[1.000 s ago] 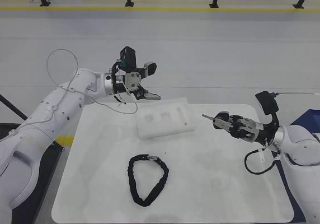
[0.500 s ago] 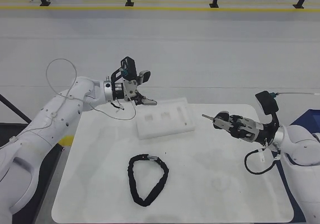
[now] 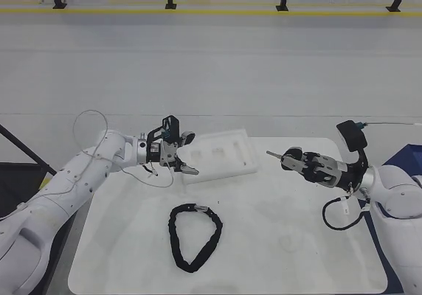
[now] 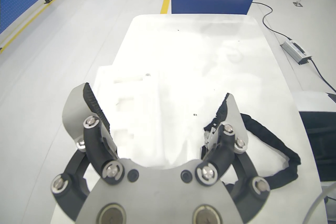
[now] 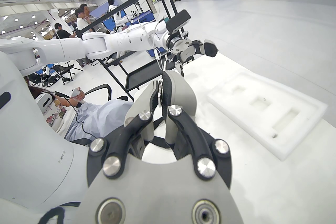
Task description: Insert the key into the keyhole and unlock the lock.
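Left gripper (image 3: pixel 189 153) released, nearer lock (image 3: pixel 195 237), which lies robot-side of it; right gripper (image 3: pixel 288 157) clenched on key (image 3: pixel 272 155), shaft pointing leftward.

A tray (image 3: pixel 222 155) lies on the worktop (image 3: pixel 285 243) toward its far edge, near the middle. The lock (image 3: pixel 194 237) lies in front of the tray, well apart from it. The left claw (image 3: pixel 187 153) is at the tray's left end. The right claw (image 3: pixel 288 157), to the tray's right, holds the key (image 3: pixel 273 155), which points at the tray.
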You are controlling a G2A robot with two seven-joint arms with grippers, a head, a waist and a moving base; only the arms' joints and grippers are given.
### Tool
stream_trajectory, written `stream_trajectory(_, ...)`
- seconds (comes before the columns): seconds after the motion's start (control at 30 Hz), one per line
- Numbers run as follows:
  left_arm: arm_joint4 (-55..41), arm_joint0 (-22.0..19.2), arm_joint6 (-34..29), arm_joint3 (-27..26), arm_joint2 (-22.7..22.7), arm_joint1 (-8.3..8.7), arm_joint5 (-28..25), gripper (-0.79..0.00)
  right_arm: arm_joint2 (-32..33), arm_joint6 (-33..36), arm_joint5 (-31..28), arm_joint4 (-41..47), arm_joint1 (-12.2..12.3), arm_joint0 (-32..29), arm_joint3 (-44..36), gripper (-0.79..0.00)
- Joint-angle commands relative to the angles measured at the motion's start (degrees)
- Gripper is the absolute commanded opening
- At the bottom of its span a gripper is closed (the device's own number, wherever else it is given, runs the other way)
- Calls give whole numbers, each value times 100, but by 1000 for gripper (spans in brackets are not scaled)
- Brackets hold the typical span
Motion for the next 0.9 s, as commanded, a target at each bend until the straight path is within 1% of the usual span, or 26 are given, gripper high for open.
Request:
stream_trajectory(0.0,70,65,319,-54,80,26,6,0,0,0,0,0,0,0,0,-785)
stream_trajectory(0.07,364,24,433,-30,243,73,6,0,0,0,0,0,0,0,0,-785)
stream_trajectory(0.17,621,-22,598,-3,620,115,6,0,0,0,0,0,0,0,0,-785)
stream_trajectory(0.3,873,-176,957,111,1207,137,6,0,0,0,0,0,0,0,0,-785)
stream_trajectory(0.33,942,-215,1082,172,1283,137,6,0,0,0,0,0,0,0,0,-785)
stream_trajectory(0.47,1278,-109,1446,337,1283,104,6,0,0,0,0,0,0,0,0,-785)
stream_trajectory(0.63,1753,61,1676,495,1283,25,6,0,0,0,0,0,0,0,0,-785)
stream_trajectory(0.87,1779,73,1695,511,1283,19,6,0,0,0,0,0,0,0,0,-785)
